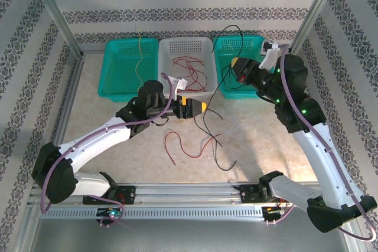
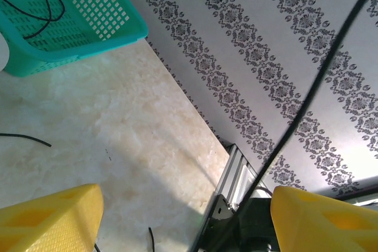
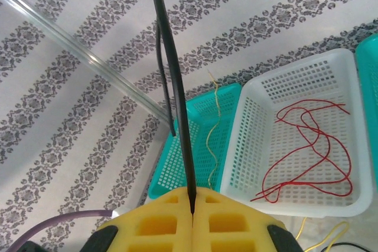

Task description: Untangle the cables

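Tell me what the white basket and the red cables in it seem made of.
Red cables: thin wire in a smooth red jacket, probably plastic insulation; they lie in loose curls.
White basket: looks like moulded plastic, faintly glossy; walls and floor a regular grid of holes.

Two teal baskets [image 1: 109, 69], one white basket [image 1: 186, 41], two arms [image 1: 88, 146], several loose cables [image 3: 176, 87]

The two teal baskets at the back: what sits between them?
A white basket with loose red cables lying in it. Both the top view and the right wrist view show this.
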